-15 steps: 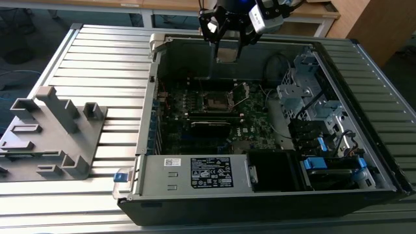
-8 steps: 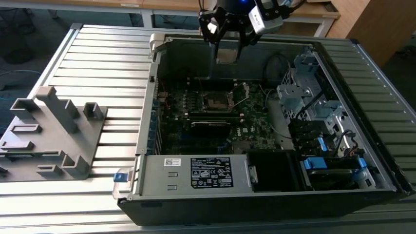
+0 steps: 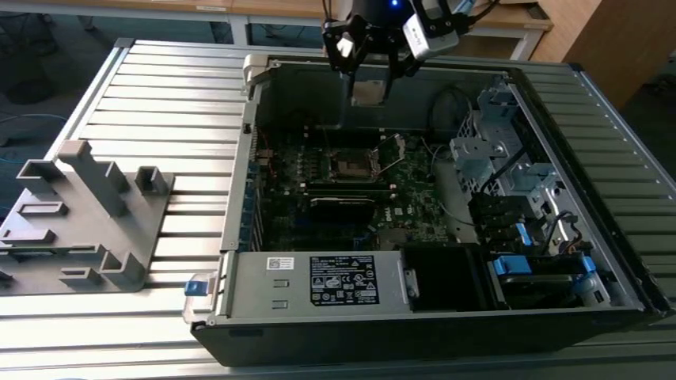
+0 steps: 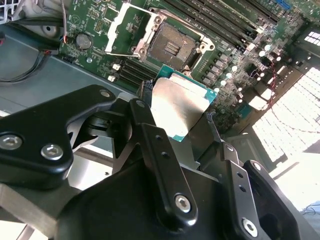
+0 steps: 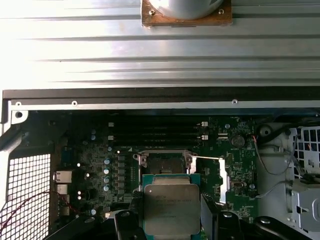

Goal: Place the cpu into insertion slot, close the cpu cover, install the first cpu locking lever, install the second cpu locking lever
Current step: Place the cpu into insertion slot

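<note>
Your gripper (image 3: 370,79) hangs over the open computer case (image 3: 243,285) in the exterior view, clamped on the cpu (image 3: 368,93), well above the insertion slot (image 3: 350,164). In the second wrist view the black fingers (image 4: 145,120) pinch the cpu (image 4: 177,107) by opposite edges, likely to spare its underside contacts. The cpu cover (image 4: 118,24) is swung open beside the insertion slot (image 4: 172,46), leaving it bare to receive the chip. In the first wrist view the cpu (image 5: 171,210) shows its grey top, near the insertion slot (image 5: 164,161) but not yet seated.
</note>
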Motion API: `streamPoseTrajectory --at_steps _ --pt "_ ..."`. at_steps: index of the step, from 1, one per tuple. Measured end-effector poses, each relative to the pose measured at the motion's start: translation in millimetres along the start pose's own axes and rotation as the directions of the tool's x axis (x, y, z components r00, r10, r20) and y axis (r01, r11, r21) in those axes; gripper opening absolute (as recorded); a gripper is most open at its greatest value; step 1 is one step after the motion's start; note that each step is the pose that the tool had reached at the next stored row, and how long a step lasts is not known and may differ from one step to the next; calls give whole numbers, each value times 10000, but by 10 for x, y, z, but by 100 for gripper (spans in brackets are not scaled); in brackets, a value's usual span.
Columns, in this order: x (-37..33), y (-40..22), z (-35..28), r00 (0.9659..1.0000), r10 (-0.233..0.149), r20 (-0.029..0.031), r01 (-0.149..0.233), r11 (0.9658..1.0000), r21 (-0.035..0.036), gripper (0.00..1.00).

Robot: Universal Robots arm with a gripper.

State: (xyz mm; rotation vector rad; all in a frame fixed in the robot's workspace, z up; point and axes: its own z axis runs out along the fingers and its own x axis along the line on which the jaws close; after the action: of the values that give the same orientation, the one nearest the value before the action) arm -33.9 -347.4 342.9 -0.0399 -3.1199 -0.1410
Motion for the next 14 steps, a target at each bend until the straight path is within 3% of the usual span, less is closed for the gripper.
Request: streamPoseTrajectory --at_steps 8,14 --pt "15 -12 118 10000 1 1 -1 10000 -1 54" --pt "25 -15 141 10000 0 -1 0 10000 2 54"
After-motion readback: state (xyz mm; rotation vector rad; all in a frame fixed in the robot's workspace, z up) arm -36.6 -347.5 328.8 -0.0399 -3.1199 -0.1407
